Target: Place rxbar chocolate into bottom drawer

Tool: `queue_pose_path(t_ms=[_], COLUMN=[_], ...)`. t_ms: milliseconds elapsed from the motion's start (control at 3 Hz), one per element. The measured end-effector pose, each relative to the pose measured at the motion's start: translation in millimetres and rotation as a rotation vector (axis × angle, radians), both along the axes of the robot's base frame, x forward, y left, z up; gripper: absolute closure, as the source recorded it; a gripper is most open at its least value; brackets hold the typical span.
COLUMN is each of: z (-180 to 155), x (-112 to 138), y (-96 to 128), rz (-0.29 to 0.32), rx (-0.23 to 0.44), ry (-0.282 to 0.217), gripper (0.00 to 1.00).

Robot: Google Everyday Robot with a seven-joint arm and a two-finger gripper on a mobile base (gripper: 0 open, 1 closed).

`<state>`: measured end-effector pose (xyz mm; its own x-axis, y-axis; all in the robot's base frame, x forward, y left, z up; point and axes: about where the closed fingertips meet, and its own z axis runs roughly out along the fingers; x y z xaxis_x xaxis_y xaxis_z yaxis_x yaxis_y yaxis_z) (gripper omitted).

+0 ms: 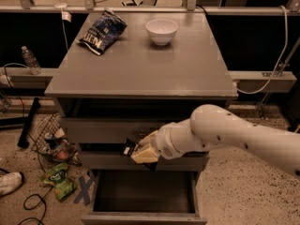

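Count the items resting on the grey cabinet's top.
2: a blue-and-white chip bag back left, a white round bowl back centre. The gripper, below, holds the small black bar above the open bottom drawer.

- A grey cabinet (140, 74) stood mid-room on a pale speckled floor (239, 191).
- Behind it ran a light horizontal rail (243, 9) over dark, shadowed space.
- A water bottle (29, 60) stood on a low ledge at the left.
- A green packet (58, 182), a white shoe (9, 182) and a black cable (28, 203) littered the floor.
- The light was dim and warm.
- The gripper (140, 152), clamped on the rxbar chocolate (127, 147), hung before the cabinet's front.
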<state>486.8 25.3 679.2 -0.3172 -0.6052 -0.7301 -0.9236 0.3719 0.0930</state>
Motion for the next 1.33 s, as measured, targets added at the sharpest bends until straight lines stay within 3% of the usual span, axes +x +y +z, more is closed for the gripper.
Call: queue_pose_path(t_ms=[333,667,1000,1333], z=[-58,-62,-83,-146], x=[-24,-24,-27,-29], y=[2,2,-2,-8], rz=[0.012,0.007,-0.021,-0.062], rx=[0.002,-0.007,-0.059,-0.058], ry=[0.103,0.107,0.129,0.162], gripper=[1.0,1.0,1.0,1.0])
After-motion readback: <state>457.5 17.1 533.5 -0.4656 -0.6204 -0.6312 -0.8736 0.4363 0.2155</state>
